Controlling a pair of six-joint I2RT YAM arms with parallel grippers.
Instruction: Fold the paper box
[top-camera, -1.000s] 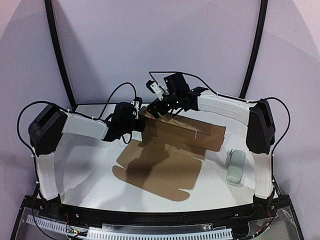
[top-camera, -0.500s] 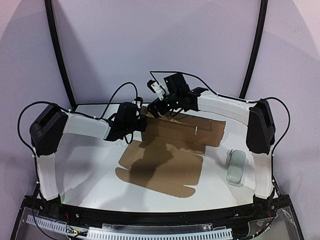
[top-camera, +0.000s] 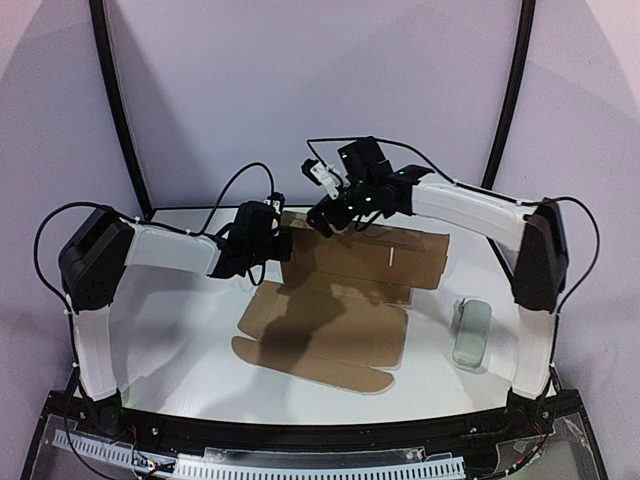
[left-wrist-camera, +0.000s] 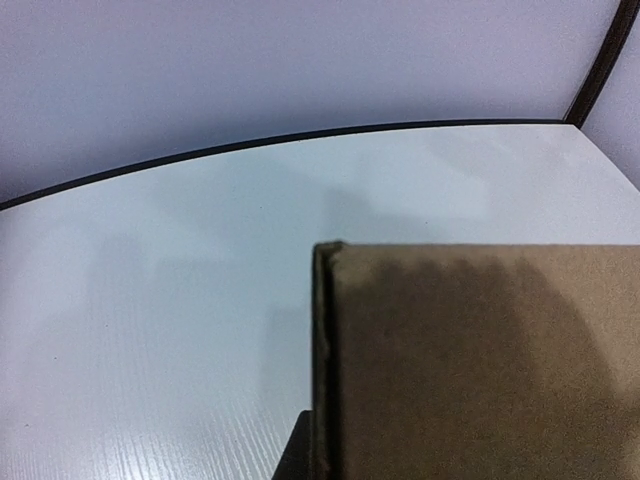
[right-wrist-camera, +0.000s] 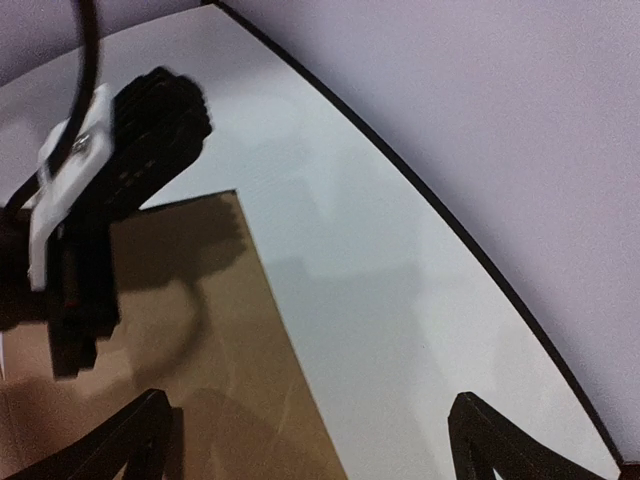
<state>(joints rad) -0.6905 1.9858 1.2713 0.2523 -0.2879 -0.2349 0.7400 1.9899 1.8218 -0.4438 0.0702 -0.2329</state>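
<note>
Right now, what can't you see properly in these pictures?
Left wrist view: the paper box runs off the right and bottom edges and covers the fingers of the left gripper.
Right wrist view: that gripper looks blurred and is cut by the left edge.
Top view: the grey-green case is too small for details.

A white table (top-camera: 180, 330) (matte, softly lit) spreads beneath the right gripper (top-camera: 323, 216); beyond it a pale lilac wall (top-camera: 320, 80) curves up, with black poles (top-camera: 115, 100) standing to either side.
</note>
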